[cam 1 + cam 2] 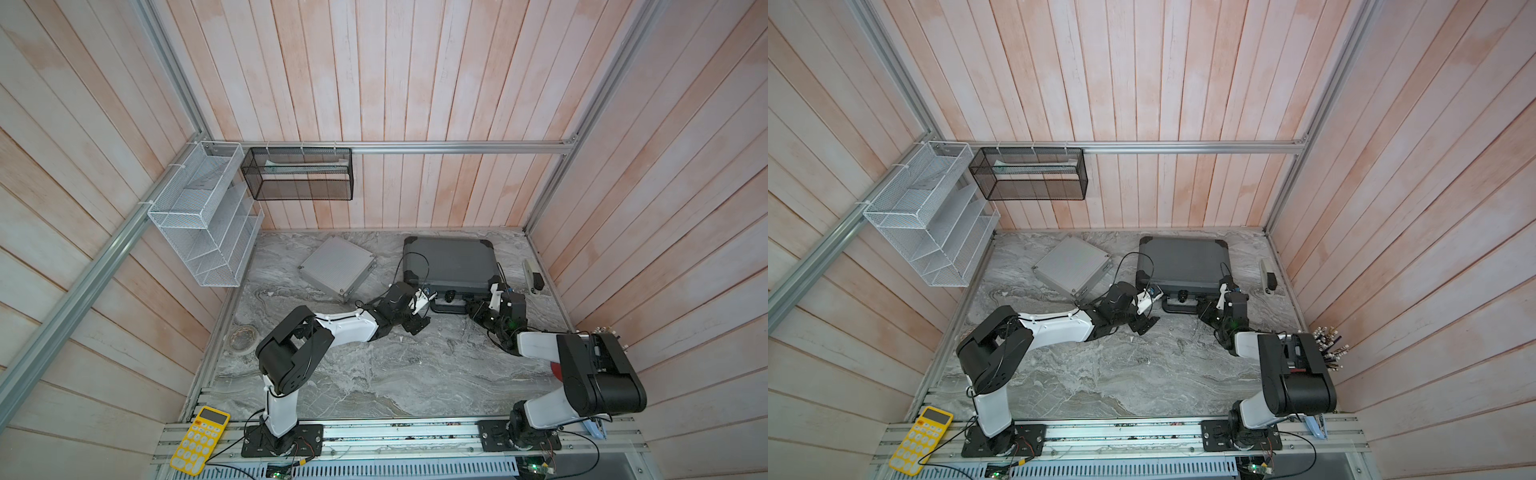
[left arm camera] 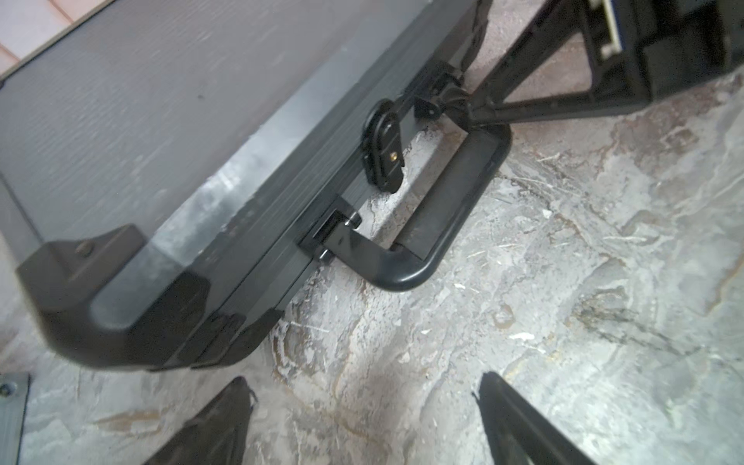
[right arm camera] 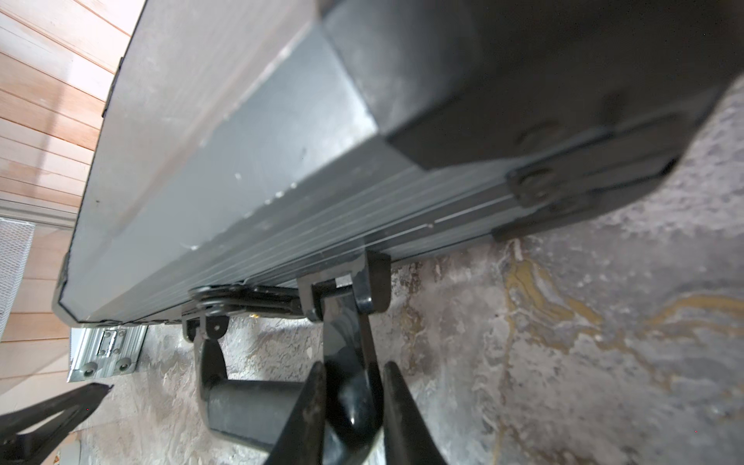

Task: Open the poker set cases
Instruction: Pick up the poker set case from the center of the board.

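Marble-patterned tabletop [image 1: 395, 374], pink plank walls on three sides.

- **Cases:** The dark grey case [image 1: 451, 262] lies flat at the back right, lid down on its base. The silver case [image 1: 338, 268] lies flat to its left, apart from it, also closed. Contents of both are hidden.
- **Right hand [image 3: 354, 370]:** It pinches the right end of the grey case's handle [image 3: 249, 406], one finger on each flank. Judged: a hold to steady the case while the catch is worked.
- **Left hand [image 2: 362, 378]:** Spread wide and empty over bare marble near the case's front left corner, facing the latch [image 2: 382, 153]. Whether that latch is fastened, I cannot tell.
- **Wall containers:** The black wire mesh basket [image 1: 297, 174] holds something pale and flat, not identifiable. Contents of the white wire mesh rack [image 1: 203, 224] are unclear.
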{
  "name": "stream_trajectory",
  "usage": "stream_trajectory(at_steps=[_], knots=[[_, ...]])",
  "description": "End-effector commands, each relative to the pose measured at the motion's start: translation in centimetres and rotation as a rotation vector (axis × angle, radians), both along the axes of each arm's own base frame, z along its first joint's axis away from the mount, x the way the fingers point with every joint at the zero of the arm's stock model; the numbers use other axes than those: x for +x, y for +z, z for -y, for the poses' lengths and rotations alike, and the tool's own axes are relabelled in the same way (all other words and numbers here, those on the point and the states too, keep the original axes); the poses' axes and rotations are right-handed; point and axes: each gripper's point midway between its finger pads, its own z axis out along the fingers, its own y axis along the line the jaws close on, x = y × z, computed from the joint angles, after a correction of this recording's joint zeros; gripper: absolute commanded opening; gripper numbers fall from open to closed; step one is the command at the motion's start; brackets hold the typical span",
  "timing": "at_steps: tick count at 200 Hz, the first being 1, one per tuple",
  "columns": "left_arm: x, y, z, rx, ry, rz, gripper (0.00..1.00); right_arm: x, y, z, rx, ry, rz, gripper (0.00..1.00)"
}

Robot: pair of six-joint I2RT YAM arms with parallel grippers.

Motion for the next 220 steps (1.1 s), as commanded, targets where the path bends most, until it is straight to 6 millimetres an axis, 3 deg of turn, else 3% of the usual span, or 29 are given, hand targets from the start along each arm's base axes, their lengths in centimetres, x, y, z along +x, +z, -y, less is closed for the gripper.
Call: stream_trajectory(at_steps=[1, 57, 95, 157, 195, 220], knots=[[1.4, 0.5, 1.1, 0.076, -0.059, 0.179, 0.91, 1.6, 4.6, -2.4, 0.06, 0.093, 0.127, 0.18], [2.2, -0.1, 3.8, 0.155, -0.132, 0.344, 0.93, 1.5, 4.5, -2.6, 0.094, 0.084, 0.097, 0.18], [2.2, -0.2, 5.6, 0.172, -0.177, 0.392, 0.91, 1.7, 4.5, -2.7, 0.126, 0.073, 0.073, 0.17], [1.4, -2.1, 7.4, 0.231, -0.242, 0.414, 0.87, 2.0, 5.5, -2.6, 0.14, 0.058, 0.078, 0.17], [2.2, -3.0, 7.4, 0.268, -0.231, 0.451, 0.79, 2.0, 5.9, -2.7, 0.16, 0.058, 0.08, 0.17], [3.6, -3.3, 7.6, 0.291, -0.179, 0.5, 0.63, 1.7, 5.5, -2.8, 0.16, 0.056, 0.053, 0.17]])
